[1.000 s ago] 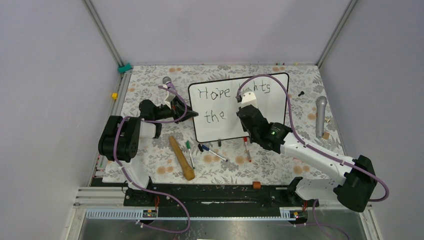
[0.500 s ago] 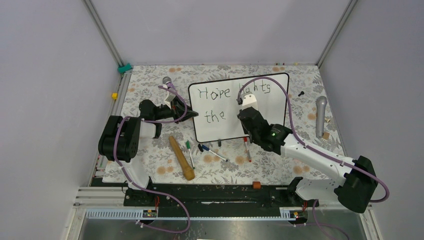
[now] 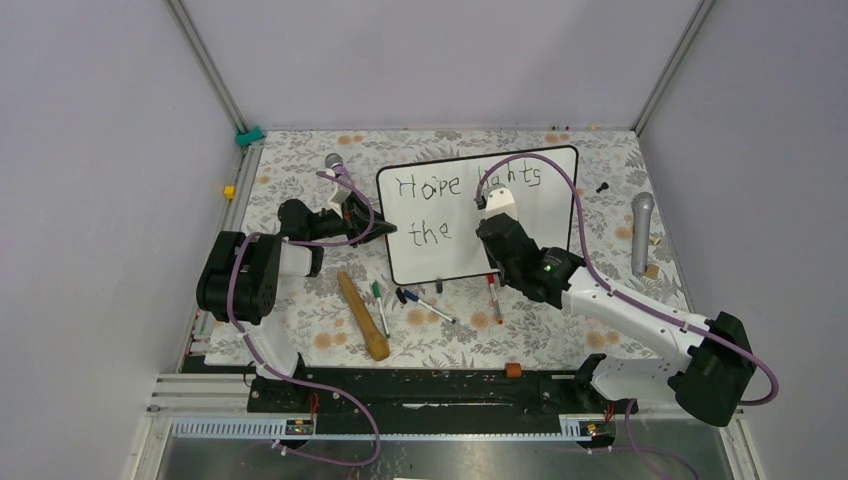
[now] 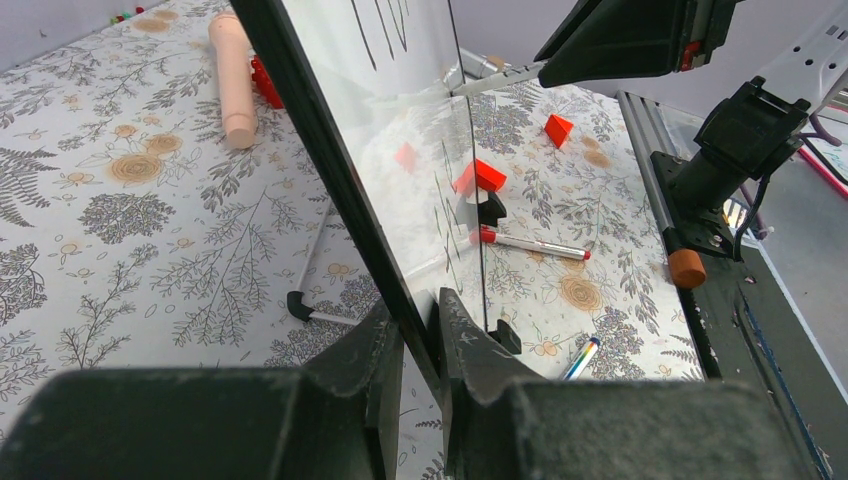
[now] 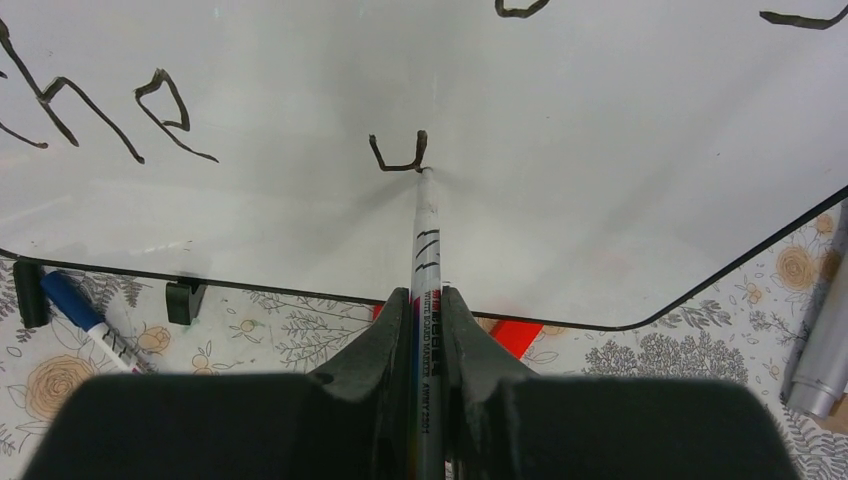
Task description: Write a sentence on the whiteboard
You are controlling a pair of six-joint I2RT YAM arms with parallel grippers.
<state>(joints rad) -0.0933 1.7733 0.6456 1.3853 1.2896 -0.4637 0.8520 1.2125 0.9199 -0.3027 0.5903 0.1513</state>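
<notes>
On the floral tablecloth (image 3: 560,150), your left gripper (image 4: 418,310) pinched the frame of the large glossy white whiteboard (image 3: 455,258) standing mid-table while your right gripper (image 5: 426,295), clamped on a slim white marker (image 5: 424,230), had barely shifted, adding a u-shaped stroke (image 5: 398,167) after "the", leaving the handwritten sentence (image 3: 431,234) unfinished.

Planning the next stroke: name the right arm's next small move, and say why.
Probably carry the marker tip on rightward, down and back up, to complete a "w". The right tool is shut on the marker, whose tip touches the whiteboard at the right side of a u-shaped stroke after "the".
</notes>
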